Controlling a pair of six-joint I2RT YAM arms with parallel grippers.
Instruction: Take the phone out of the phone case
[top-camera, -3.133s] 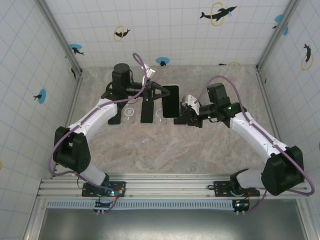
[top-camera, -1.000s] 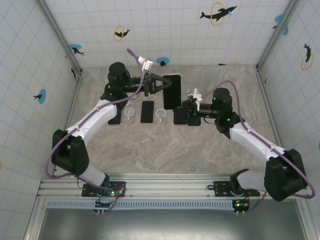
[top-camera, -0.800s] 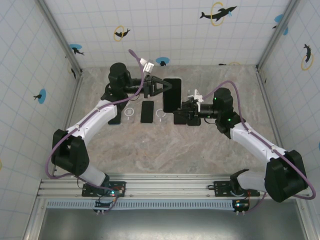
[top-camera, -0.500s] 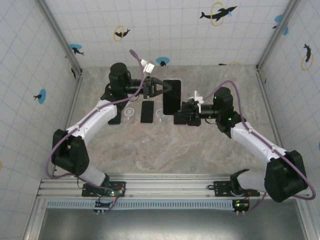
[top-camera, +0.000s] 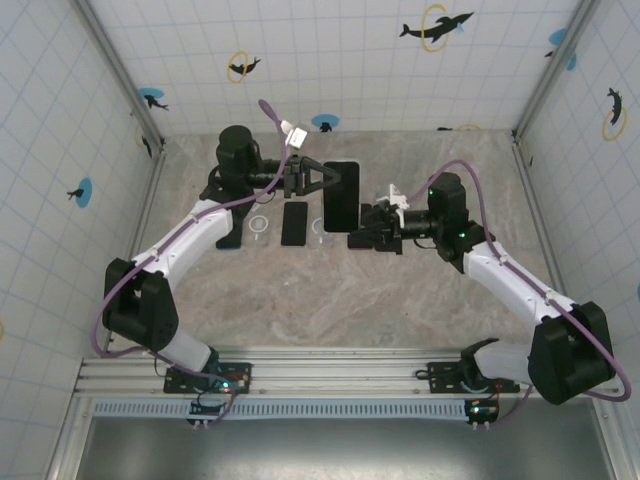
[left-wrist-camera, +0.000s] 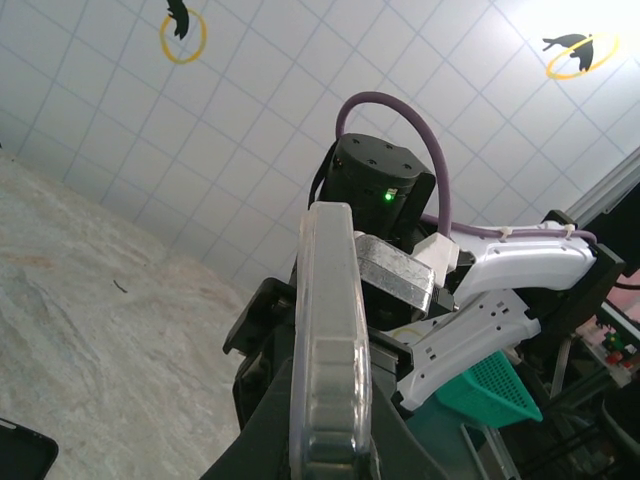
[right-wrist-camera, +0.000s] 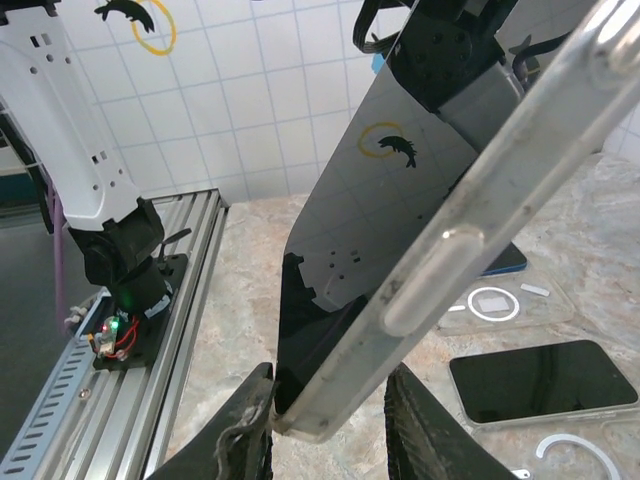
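Above the back half of the marble-patterned tabletop, the left gripper is clamped tight on one long side of the black glossy-screened phone. The phone sits in its clear plastic case and hangs off the table, tilted, between the two arms. In the left wrist view the case shows edge-on, its rounded transparent rim and a raised side button facing the camera. The right gripper has its jaws partly apart, astride the lower corner of the cased phone. One finger lies just beside the screen face, and a sliver of gap shows between the case's rim and the other finger, so no squeeze is visible. Below the held phone a second dark phone in a clear case lies flat on the marble, with a white ring just beyond it, both well apart from the jaws. A wide stretch of marble runs from these things to the aluminium rail at the near edge. The tiled back wall stands behind the held phone with a band of table between them.
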